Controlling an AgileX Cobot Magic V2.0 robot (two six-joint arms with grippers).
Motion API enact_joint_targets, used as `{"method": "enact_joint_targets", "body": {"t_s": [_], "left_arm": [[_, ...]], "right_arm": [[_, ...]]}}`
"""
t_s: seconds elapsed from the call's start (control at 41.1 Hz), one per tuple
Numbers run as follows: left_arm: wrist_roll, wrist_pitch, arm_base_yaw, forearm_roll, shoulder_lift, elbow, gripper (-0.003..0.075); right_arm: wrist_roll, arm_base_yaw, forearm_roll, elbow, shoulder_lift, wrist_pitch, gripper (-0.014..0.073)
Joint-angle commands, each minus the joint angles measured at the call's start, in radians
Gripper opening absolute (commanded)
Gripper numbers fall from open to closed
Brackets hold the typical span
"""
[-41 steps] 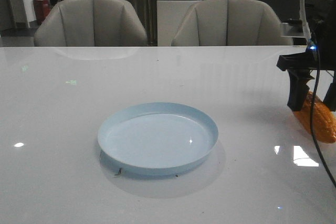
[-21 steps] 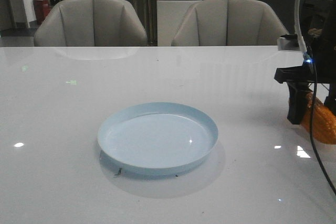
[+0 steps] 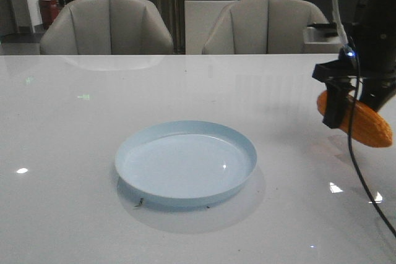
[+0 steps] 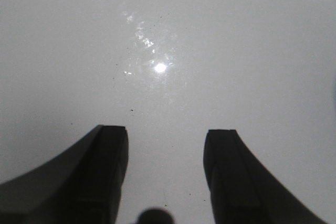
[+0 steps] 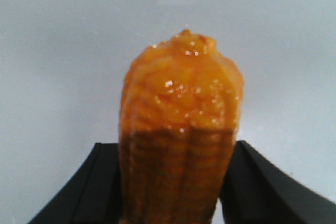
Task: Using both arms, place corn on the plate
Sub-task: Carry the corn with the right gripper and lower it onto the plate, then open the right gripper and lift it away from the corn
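Even overhead light, glossy glare, soft focus up close

The white counter [image 3: 74, 153] mirrors ceiling lamps as small bright spots; the plate [image 3: 185, 162] casts a soft shadow toward the camera. In the right wrist view the corn [image 5: 181, 129] is blurred, its lower half shaded between dark fingers [image 5: 79, 192].

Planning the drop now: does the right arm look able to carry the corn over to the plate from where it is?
Probably yes. The right gripper holds the corn lifted off the table, and nothing stands between it and the plate, which lies empty.
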Motion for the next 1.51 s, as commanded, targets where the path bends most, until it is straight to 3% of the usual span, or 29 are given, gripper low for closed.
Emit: {"method": "enact_joint_targets", "body": {"t_s": [0.0,0.292,0.608,0.802,1.094,1.482], "left_arm": [[-0.011,-0.062,-0.001,-0.01,-0.017,-0.029,0.04],[-0.011,-0.062,-0.001,-0.01,-0.017,-0.029,0.04],[-0.011,-0.062,-0.001,-0.01,-0.017,-0.029,0.04],[-0.011,-0.062,-0.001,-0.01,-0.017,-0.029,0.04],[-0.011,-0.062,-0.001,-0.01,-0.017,-0.029,0.04],[-0.011,-0.045,-0.001,-0.01,-0.017,-0.029,0.04]], "right_arm": [[-0.073,0.049,0.043,-0.104,-0.057,0.055,0.022],[-0.281,0.247,0.1,-0.236,-0.056,0.122,0.022],[-0.301,0.399,0.117,-0.236,-0.005,0.109,0.022],[-0.301,0.437,0.118,-0.236,0.047,0.098,0.0242],[-0.301,0.469,0.117,-0.237,0.094,0.053,0.0503],[-0.272,0.469,0.12,-0.268,0.093,0.067,0.051]]}}
